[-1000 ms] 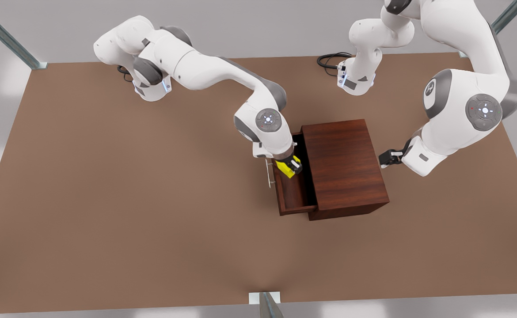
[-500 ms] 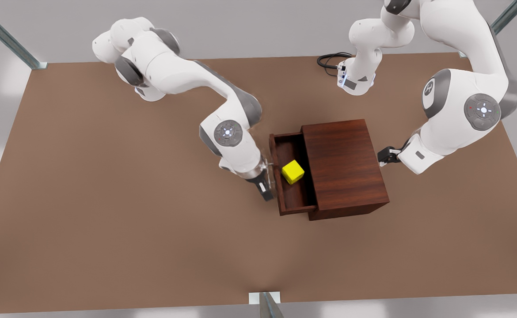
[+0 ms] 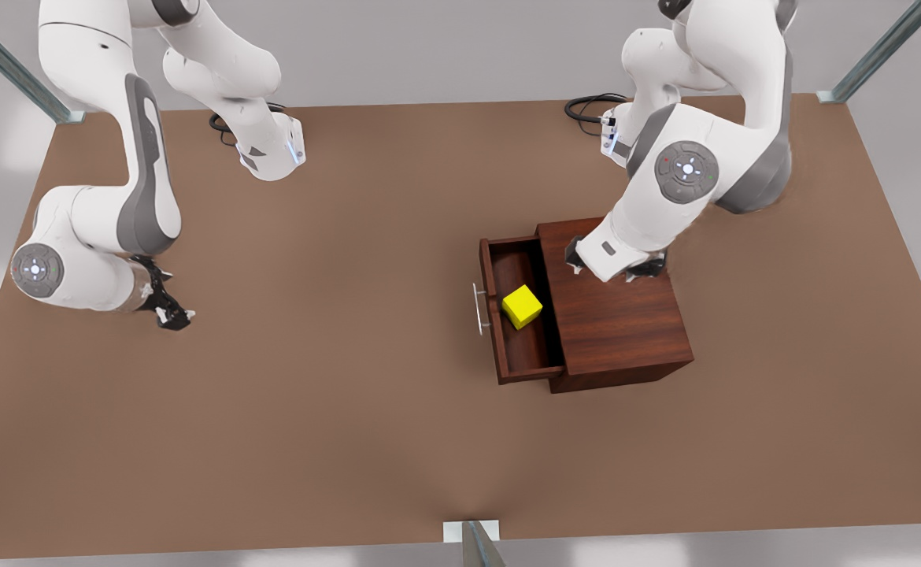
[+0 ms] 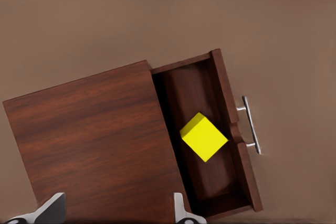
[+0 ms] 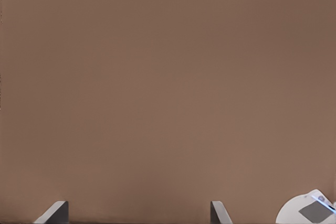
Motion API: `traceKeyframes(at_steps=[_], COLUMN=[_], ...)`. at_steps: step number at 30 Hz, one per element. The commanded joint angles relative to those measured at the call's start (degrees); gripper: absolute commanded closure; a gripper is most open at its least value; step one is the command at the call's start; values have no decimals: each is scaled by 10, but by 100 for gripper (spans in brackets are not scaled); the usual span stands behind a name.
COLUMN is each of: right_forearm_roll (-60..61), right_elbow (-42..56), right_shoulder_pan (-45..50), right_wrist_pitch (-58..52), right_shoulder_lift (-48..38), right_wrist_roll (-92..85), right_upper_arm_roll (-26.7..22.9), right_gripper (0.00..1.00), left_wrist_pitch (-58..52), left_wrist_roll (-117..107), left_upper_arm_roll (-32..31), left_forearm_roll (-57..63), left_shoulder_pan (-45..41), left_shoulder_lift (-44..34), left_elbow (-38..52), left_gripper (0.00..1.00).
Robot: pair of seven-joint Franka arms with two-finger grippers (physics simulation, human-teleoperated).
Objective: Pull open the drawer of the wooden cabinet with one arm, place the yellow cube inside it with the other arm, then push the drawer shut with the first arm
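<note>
A robot test cell in a simulator — not a home or shop. A plain brown bench (image 3: 334, 409) carries two white arms bolted at its far edge, one base (image 3: 271, 153) on the front view's left, one (image 3: 626, 146) on its right, with black cable (image 3: 586, 106) coiled behind. Metal frame struts (image 3: 12, 71) rise at the corners against blank grey walls. The only furnishing is a cabinet (image 3: 618, 315) with a cube (image 3: 522, 306) in its drawer (image 3: 519, 346) — a staged set-up, rendered clean and bare.
</note>
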Motion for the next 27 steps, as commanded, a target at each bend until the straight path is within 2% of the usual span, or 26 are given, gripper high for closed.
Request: traceKeyframes(at_steps=[1, 2, 3, 5, 7, 11, 16, 27], right_forearm_roll=[5, 3, 3, 2, 0, 1, 0, 0], right_elbow=[-4, -2, 8, 11, 16, 17, 19, 27], right_shoulder_pan=[-2, -3, -5, -5, -5, -5, -5, -5], right_wrist_pitch=[21, 21, 20, 7, 7, 7, 7, 7], right_shoulder_lift=[-2, -1, 3, 8, 12, 13, 13, 19], right_wrist_roll=[-528, -528, -526, -530, -528, -528, -528, -526], right_upper_arm_roll=[-1, -1, -1, -1, -1, -1, -1, -1], right_gripper=[0, 0, 0, 0, 0, 0, 0, 0], left_wrist_pitch=[11, 29, 33, 72, 179, 304, 333, 335], left_wrist_roll=[-613, -749, -894, -1069, -1235, -1337, -1348, -1342], left_upper_arm_roll=[-1, 0, 0, 2, 2, 6, 9, 41], left_forearm_roll=[0, 2, 3, 15, 31, 63, 88, 135], left_shoulder_pan=[-47, -74, -92, -135, -154, -205, -212, -212], left_shoulder_lift=[5, 24, 62, 82, 116, 180, 230, 272], left_elbow=[1, 14, 57, 62, 65, 65, 63, 54], left_gripper=[0, 55, 100, 100, 100, 100, 100, 100])
